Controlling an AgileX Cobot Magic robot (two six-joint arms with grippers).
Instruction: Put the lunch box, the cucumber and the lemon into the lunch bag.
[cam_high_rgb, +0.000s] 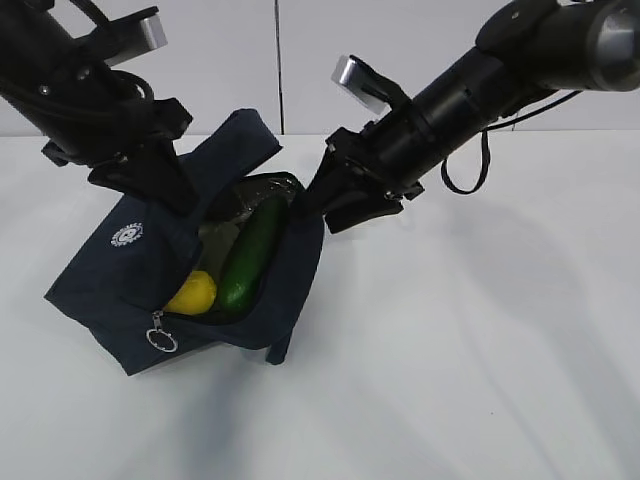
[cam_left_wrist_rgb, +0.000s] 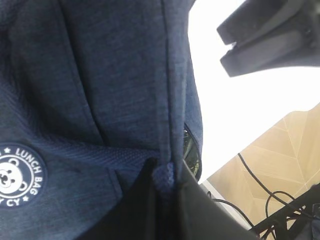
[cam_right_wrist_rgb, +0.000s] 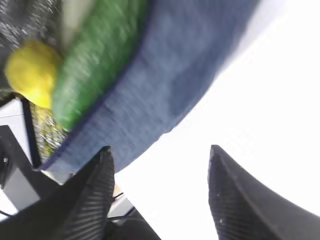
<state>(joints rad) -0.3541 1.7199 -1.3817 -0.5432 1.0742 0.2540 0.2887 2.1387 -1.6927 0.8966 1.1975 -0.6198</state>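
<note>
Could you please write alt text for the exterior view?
A navy lunch bag lies open on a white table, with a cucumber and lemon inside. The left tool pinches its fabric; the right tool hovers open.

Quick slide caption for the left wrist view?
Left gripper shut on a fold of the navy lunch bag, bear logo at left.

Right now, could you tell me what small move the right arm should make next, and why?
Probably close the right pincer on the lunch bag's edge: its jaws stand open and empty, and the cucumber and lemon already lie inside, while the left pincer pinches the bag's fabric.
</note>
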